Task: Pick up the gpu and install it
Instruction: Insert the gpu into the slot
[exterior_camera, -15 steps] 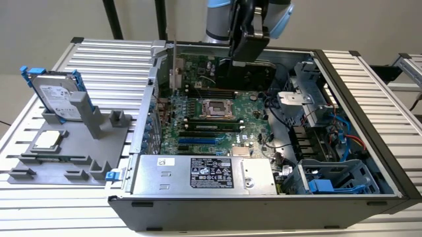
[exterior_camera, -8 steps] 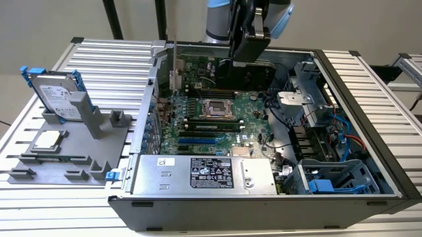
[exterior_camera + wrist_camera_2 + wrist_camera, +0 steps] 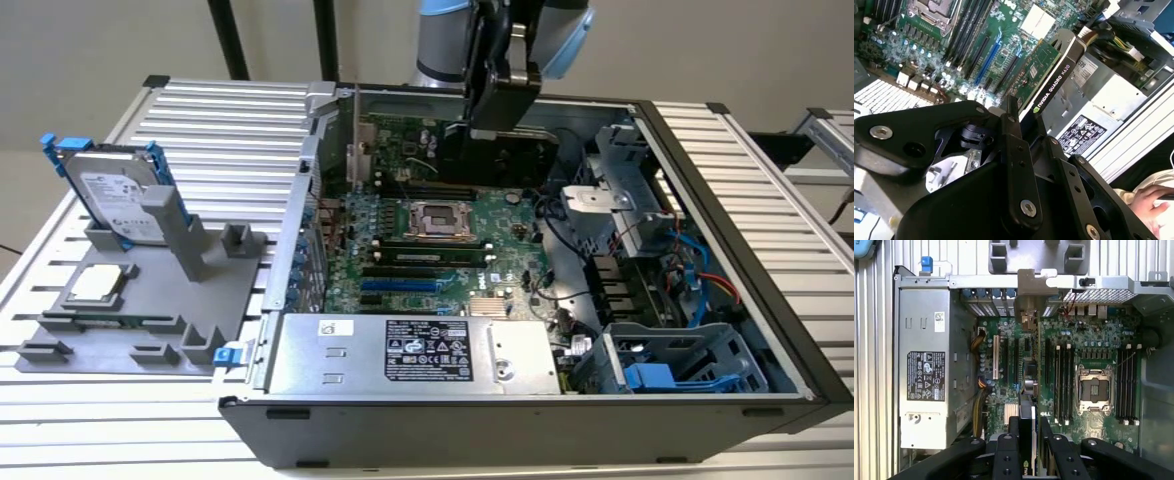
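My gripper [image 3: 501, 112] hangs over the far part of the open computer case [image 3: 747, 300], shut on the gpu [image 3: 491, 160]. The card is upright on its edge above the motherboard [image 3: 400, 250]. In the second wrist view the gpu [image 3: 1051, 75] reaches out from the gripper [image 3: 1026, 125], with its green board and black edge over the slots. In the first wrist view the gpu [image 3: 1026, 415] is seen edge-on between the fingers [image 3: 1005, 445]. It lines up with the expansion slots [image 3: 1016, 360], and its silver bracket [image 3: 1029, 287] is at the case's rear wall.
A silver power supply [image 3: 414, 355] fills the case's near corner. Drive bays and cables [image 3: 667, 260] sit at the exterior view's right. A grey fixture [image 3: 134, 300] outside the case carries a hard drive in a blue frame [image 3: 120, 195]. A person's hand [image 3: 1149, 197] rests beyond the case.
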